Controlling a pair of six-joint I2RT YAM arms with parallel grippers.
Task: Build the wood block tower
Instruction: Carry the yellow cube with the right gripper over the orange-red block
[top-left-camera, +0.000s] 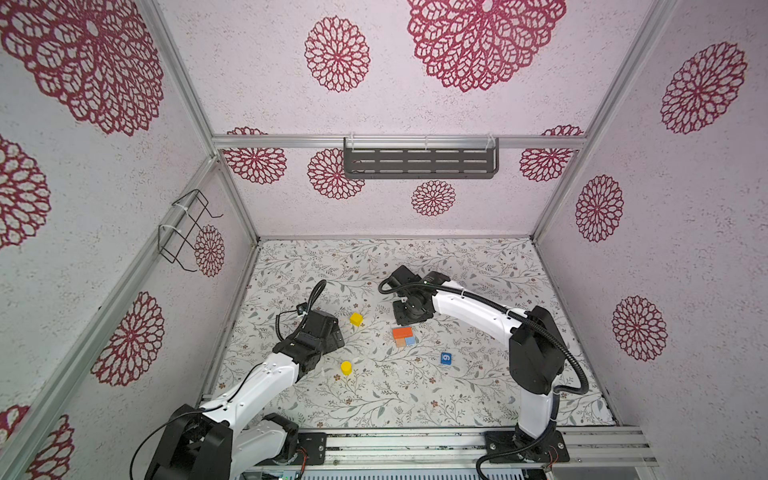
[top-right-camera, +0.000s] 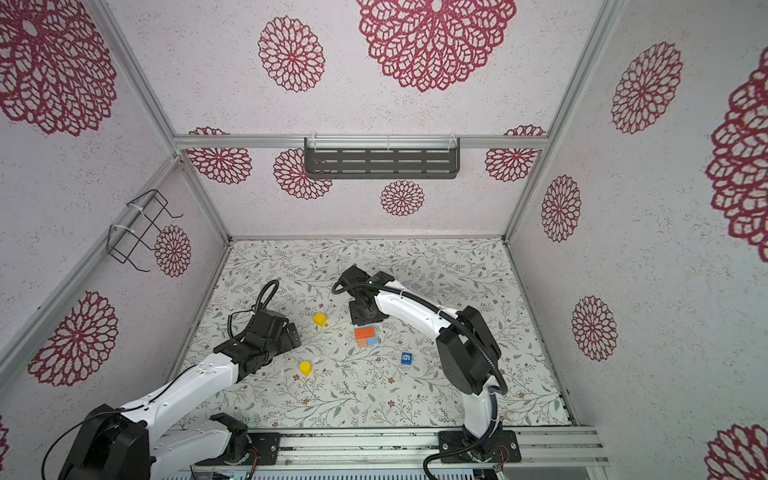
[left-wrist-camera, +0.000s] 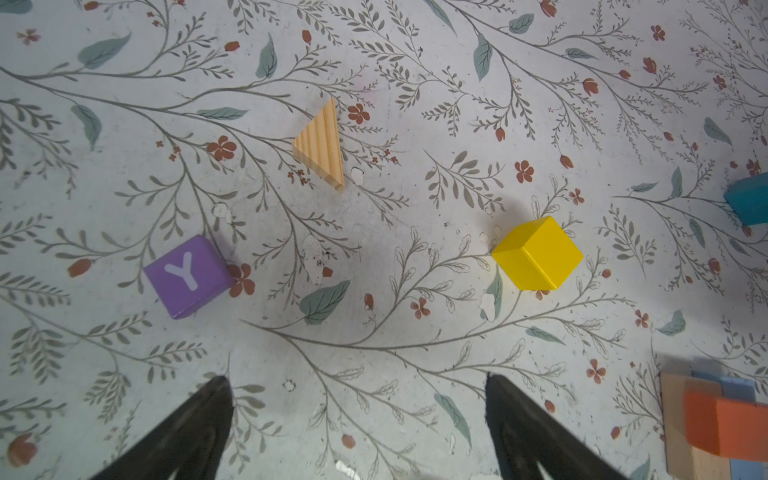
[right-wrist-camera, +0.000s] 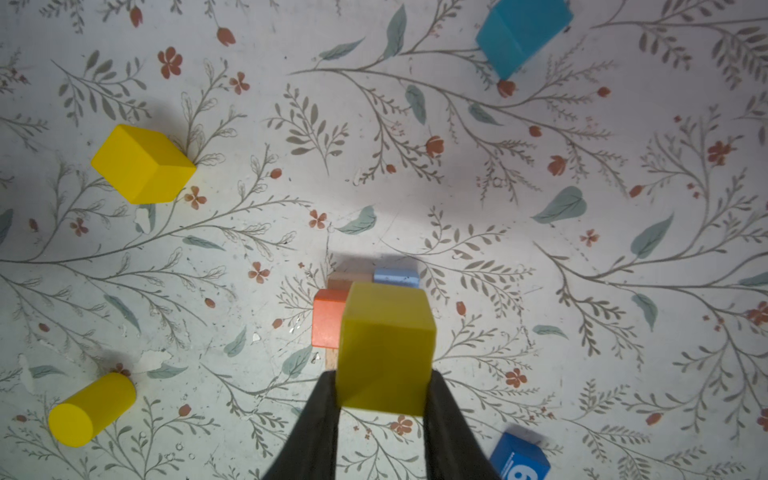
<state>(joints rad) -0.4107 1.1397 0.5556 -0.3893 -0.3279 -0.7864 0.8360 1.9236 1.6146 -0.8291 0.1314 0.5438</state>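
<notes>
My right gripper (right-wrist-camera: 382, 386) is shut on a yellow block (right-wrist-camera: 386, 345) and holds it just above a low stack: an orange brick (right-wrist-camera: 328, 320) lying on a tan block (right-wrist-camera: 347, 279) and a light blue block (right-wrist-camera: 395, 277). In a top view the stack (top-left-camera: 403, 336) sits mid-table, just in front of the right gripper (top-left-camera: 409, 316). My left gripper (left-wrist-camera: 357, 399) is open with nothing between its fingers, left of the stack. A yellow cube (left-wrist-camera: 536, 253) lies just beyond its fingertips.
A purple Y block (left-wrist-camera: 187, 276) and a tan ridged triangle (left-wrist-camera: 322, 145) lie near the left gripper. A yellow cylinder (top-left-camera: 345, 368) stands on its end towards the front. A blue numbered block (top-left-camera: 445, 358) sits right of the stack, and a teal block (right-wrist-camera: 521, 35) beyond it.
</notes>
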